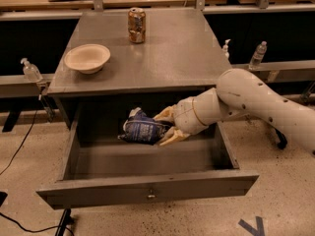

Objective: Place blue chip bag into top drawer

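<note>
The top drawer (147, 194) is pulled out wide from under the grey cabinet top, its flat front panel bearing a small metal knob. The blue chip bag (141, 129), crinkled navy foil with white lettering, is inside the drawer space near the back, just below the cabinet top's front edge. My gripper (165, 127) reaches in from the right and is opening at the bag's right end, one pale finger above it and one below. I cannot tell whether the bag touches the drawer floor.
A beige bowl (87, 57) sits on the cabinet top (177, 53) at left. An orange-brown drink can (136, 25) stands near its back edge. Small bottles (258, 54) stand on a ledge at right, another bottle (30, 71) at left. Cables lie on the floor.
</note>
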You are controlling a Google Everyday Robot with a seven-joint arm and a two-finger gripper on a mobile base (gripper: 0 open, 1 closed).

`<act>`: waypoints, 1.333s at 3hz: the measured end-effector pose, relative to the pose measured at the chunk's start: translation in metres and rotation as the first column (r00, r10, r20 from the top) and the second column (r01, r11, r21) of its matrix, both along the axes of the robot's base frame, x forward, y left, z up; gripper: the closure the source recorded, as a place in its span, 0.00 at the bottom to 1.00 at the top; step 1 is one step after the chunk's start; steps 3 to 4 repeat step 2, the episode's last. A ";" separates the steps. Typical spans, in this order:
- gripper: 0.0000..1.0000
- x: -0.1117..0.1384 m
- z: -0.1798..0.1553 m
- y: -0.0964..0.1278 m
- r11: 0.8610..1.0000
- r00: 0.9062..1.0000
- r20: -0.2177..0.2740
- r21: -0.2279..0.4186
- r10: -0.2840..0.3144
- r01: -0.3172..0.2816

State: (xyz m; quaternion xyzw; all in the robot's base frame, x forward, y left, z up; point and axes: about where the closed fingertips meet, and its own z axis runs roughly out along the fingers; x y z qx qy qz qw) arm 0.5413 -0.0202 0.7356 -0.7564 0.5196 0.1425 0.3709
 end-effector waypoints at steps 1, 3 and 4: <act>0.00 -0.001 -0.001 0.002 1.000 1.000 -0.002 0.000 0.004 -0.004; 0.00 -0.001 -0.001 0.002 1.000 1.000 -0.002 0.000 0.004 -0.004; 0.00 -0.001 -0.001 0.002 1.000 1.000 -0.002 0.000 0.004 -0.004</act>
